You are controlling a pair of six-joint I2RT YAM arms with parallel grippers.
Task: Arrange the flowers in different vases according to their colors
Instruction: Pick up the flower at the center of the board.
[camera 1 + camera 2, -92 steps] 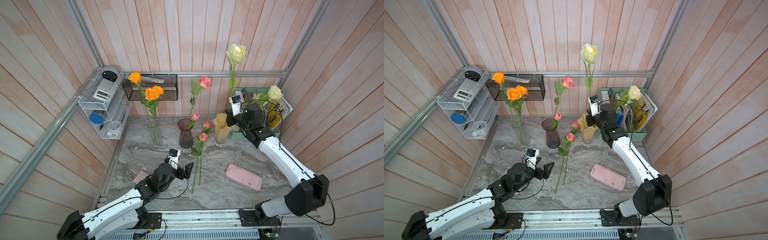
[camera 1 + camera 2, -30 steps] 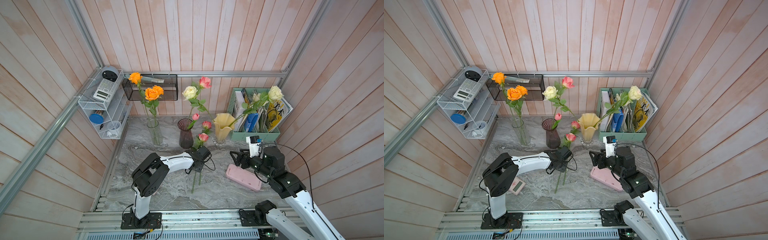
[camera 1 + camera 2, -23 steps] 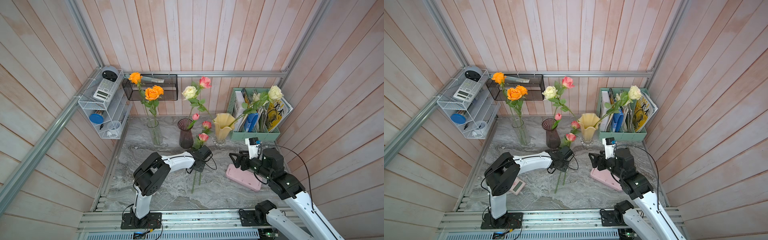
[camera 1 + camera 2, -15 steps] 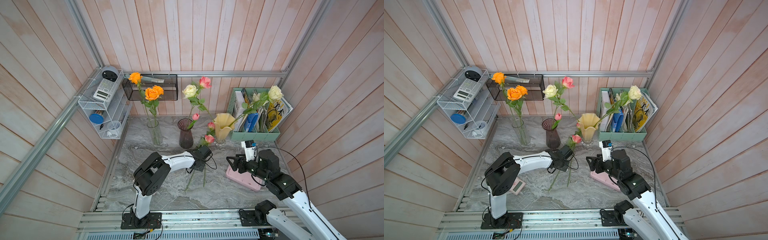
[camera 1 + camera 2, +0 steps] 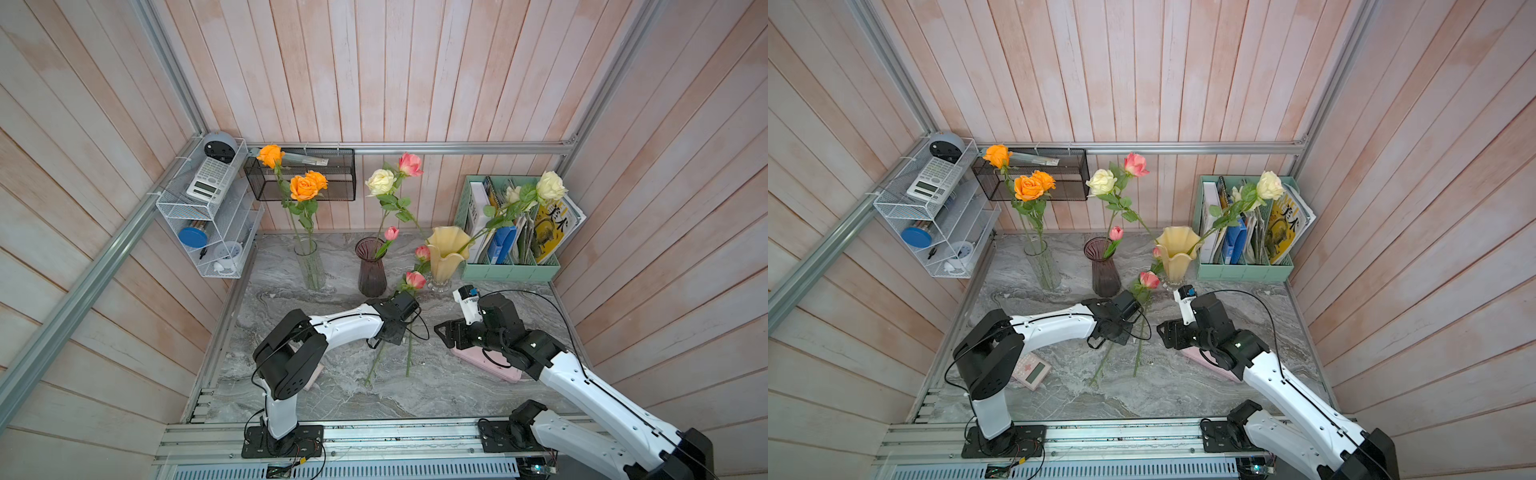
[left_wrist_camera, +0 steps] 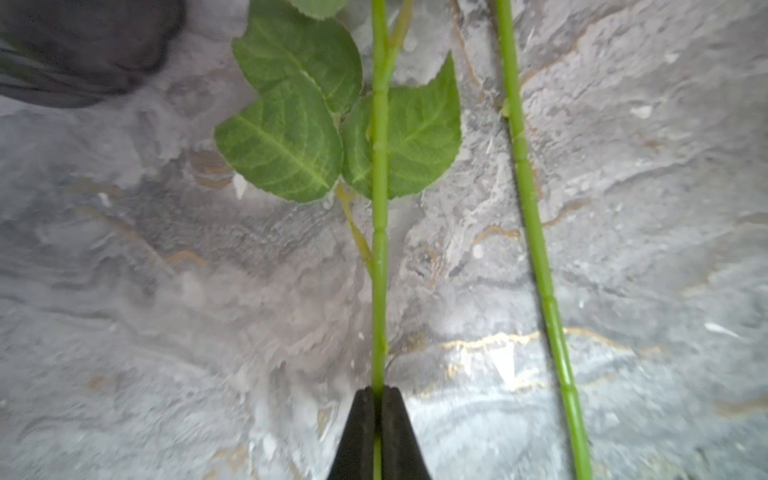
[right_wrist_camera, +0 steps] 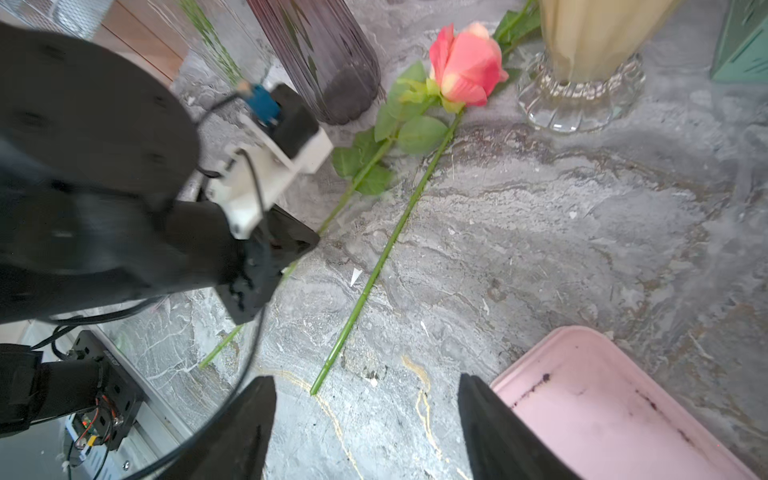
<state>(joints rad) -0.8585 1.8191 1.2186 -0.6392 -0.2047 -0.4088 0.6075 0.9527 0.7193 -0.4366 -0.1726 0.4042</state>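
- The left gripper [image 6: 377, 392] is found clenched on the green stem of a pink rose [image 5: 415, 279]. In the left wrist view the jaws are seen pressed together on that stem.
- The held rose's long axis is set roughly front to back, on a slight slant. Its bloom is pointed toward the rear and lies between the base of the purple vase [image 5: 371, 266] and the foot of the yellow vase [image 5: 444, 257]. Its cut end is directed at the front rail [image 5: 374, 436].
- A second pink rose [image 5: 422, 252] is laid on the marble tabletop [image 5: 457, 395] just beside the first and nearly parallel to it. Its bloom is close against the yellow vase, though contact cannot be told.
- The right gripper [image 7: 365, 378] is held wide open and empty above the tabletop, beside the pink tray [image 7: 602, 395]. Its fingertips are aimed toward the loose stem's cut end.
- In the clear glass vase [image 5: 309, 266], orange roses [image 5: 305, 187] are stood upright.
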